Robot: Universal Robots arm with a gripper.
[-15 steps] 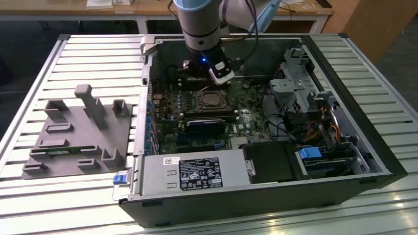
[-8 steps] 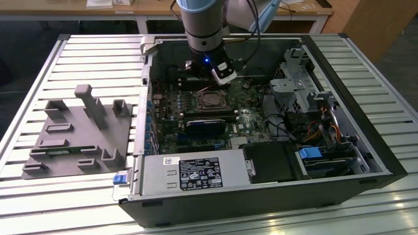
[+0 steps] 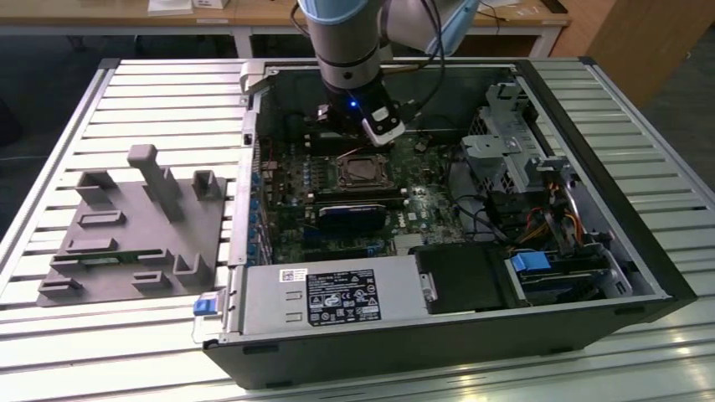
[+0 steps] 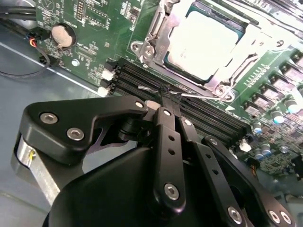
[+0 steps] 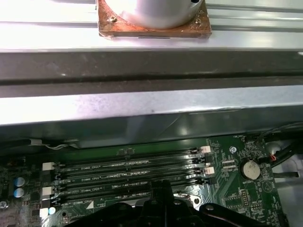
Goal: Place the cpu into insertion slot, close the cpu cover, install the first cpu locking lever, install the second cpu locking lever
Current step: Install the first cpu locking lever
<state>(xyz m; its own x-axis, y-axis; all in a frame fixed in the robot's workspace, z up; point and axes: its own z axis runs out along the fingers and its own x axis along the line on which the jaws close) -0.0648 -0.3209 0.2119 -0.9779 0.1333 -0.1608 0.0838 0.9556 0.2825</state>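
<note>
Already the cpu point(image 4: 207, 45) lies flat in the insertion slot point(image 4: 215, 28), its pale satin-metal lid showing through the square cut-out of the cpu cover point(image 4: 161, 35), a thin bright steel frame that looks folded down over it. In the exterior view the socket sits near the middle of the green motherboard point(image 3: 430, 205), with the pincer point(image 3: 374, 134) hanging just off its 12 o'clock edge.

In the second wrist view the pincer's point(image 4: 166, 97) matte black fingers are drawn together at the tips, pinched on a thin silvery wire lever point(image 4: 196, 96) that runs along the socket's near edge, just above the long black memory slots point(image 4: 208, 118).

My worry is that wire: it is springy, round and slick, so it could slide out of the narrow tips and snap back. If it is pushed off line it may miss its hook, leaving the cover loose on the chip. The fingertips also ride close to the memory slots' plastic latches and could catch them.
</note>
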